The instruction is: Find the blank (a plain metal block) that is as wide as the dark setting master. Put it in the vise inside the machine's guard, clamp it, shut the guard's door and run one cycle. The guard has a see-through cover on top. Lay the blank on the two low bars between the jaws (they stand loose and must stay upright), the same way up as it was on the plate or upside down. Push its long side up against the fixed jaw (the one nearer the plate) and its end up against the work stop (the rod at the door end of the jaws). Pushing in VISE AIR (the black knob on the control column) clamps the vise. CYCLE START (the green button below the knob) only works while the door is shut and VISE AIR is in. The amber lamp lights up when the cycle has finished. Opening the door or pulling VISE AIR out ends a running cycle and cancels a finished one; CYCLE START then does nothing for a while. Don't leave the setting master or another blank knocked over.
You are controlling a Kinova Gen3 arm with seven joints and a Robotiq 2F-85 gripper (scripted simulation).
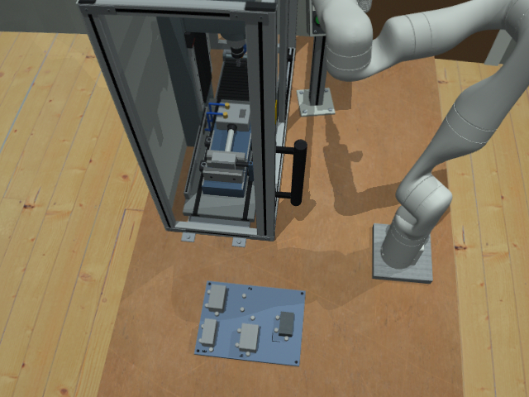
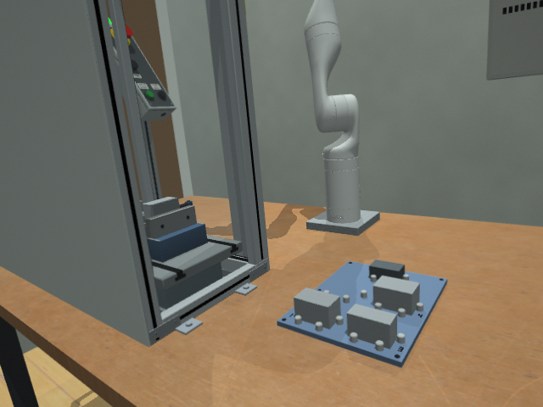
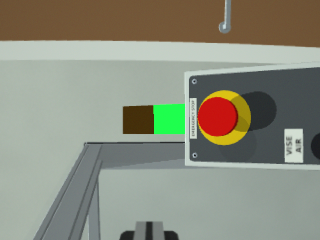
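Note:
My gripper (image 3: 148, 233) is shut on nothing. Only its fingertips show, at the bottom of the wrist view, in front of the control column's panel (image 3: 260, 85) (image 2: 153, 98). On the panel I see the red emergency stop (image 3: 217, 116), the VISE AIR label (image 3: 294, 146) and the edge of the black knob (image 3: 316, 146). The green button (image 2: 149, 93) shows in the exterior view. Beside the panel a green lamp (image 3: 169, 119) is lit and the one next to it (image 3: 138, 120) is dark. A light grey blank (image 1: 222, 157) (image 2: 160, 205) lies between the vise jaws inside the guard (image 1: 128, 128). The door handle (image 1: 298, 172) stands at the guard's right side.
The blue plate (image 1: 264, 354) (image 2: 432, 289) holds three grey blanks (image 1: 217, 297) (image 1: 208, 332) (image 1: 249, 337) and the dark setting master (image 1: 286, 323) (image 2: 386, 267), all upright; one nest is bare. The arm's base (image 1: 401, 256) stands right of the guard.

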